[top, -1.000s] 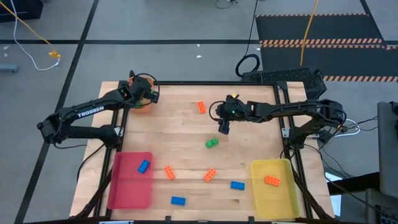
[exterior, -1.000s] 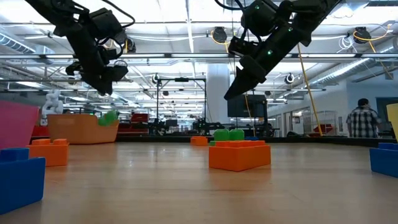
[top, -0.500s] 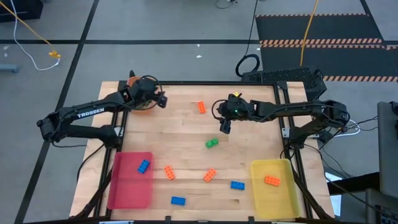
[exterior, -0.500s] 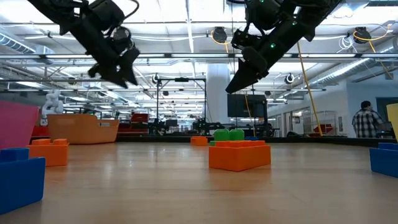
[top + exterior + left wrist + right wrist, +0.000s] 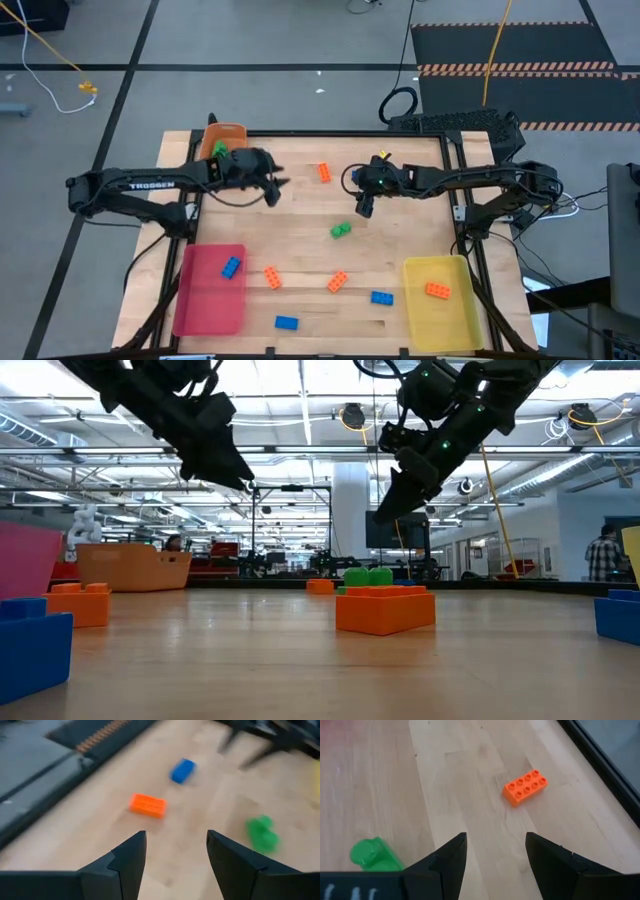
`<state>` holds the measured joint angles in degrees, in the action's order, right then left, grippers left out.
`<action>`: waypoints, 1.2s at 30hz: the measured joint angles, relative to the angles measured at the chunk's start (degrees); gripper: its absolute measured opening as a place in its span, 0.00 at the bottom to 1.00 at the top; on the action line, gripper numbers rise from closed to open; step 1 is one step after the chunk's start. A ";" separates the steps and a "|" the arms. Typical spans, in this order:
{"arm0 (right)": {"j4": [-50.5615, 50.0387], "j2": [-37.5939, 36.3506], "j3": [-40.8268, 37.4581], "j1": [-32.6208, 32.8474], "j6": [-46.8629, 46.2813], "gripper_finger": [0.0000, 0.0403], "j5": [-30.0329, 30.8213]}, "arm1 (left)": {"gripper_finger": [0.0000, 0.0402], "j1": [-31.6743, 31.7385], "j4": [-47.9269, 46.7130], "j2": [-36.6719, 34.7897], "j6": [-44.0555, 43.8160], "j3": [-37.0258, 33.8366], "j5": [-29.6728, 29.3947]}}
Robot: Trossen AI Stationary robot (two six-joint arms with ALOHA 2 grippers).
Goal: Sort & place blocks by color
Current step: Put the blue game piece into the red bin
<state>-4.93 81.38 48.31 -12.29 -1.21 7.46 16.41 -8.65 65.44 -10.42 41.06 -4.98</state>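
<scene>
While both arms are hanging above the table (image 5: 300, 205), left gripper (image 5: 275, 186) and right gripper (image 5: 364, 207) are standing parted, grasping nothing; green block (image 5: 341, 230) is lying mid-table; another green is sitting in the orange tray (image 5: 232, 133).

Grey floor (image 5: 280, 40) fills the upper frame, a hazard-striped black mat (image 5: 520, 50) at upper right, a yellow cable (image 5: 50, 50) upper left; ceiling strip lights (image 5: 300, 410) and a distant person (image 5: 605, 555) far right in the low view
</scene>
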 joint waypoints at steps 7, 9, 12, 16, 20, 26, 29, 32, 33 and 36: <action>-1.94 0.00 -0.02 -0.66 1.92 0.49 4.14 | 0.52 -5.13 2.70 5.06 1.33 0.00 -0.25; -2.51 0.00 -0.02 -1.75 2.10 0.49 5.95 | 0.52 -5.12 4.22 7.51 1.27 -0.02 -1.02; -4.11 0.13 -0.02 -3.85 3.26 0.49 5.16 | 0.52 -5.08 7.79 11.94 1.05 0.00 -1.04; -8.05 0.40 -0.02 -6.09 4.10 0.49 4.28 | 0.52 -5.10 11.15 16.32 0.41 -0.07 0.14; -10.67 0.41 -0.02 -7.11 5.64 0.49 4.27 | 0.52 -5.25 12.02 17.10 -0.26 -0.09 1.79; -9.86 2.72 0.02 -8.55 8.03 0.49 2.77 | 0.52 -6.78 12.63 16.45 -0.85 -0.05 3.52; -9.75 5.46 0.04 -9.29 8.95 0.49 2.77 | 0.52 -7.24 13.75 16.54 -0.63 -0.04 3.57; -9.23 7.77 0.45 -9.51 9.41 0.49 2.78 | 0.52 -7.11 17.37 16.50 -0.08 -0.04 3.43; -9.14 8.49 1.04 -9.49 9.43 0.49 2.78 | 0.52 -6.91 18.84 16.51 0.36 -0.04 3.17; -5.93 10.51 2.11 -9.55 9.20 0.49 2.86 | 0.52 -5.99 27.45 16.96 0.85 -0.04 2.94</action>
<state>-10.86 91.89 50.43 -21.84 7.99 10.32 10.42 18.80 82.40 -9.57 41.01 -2.04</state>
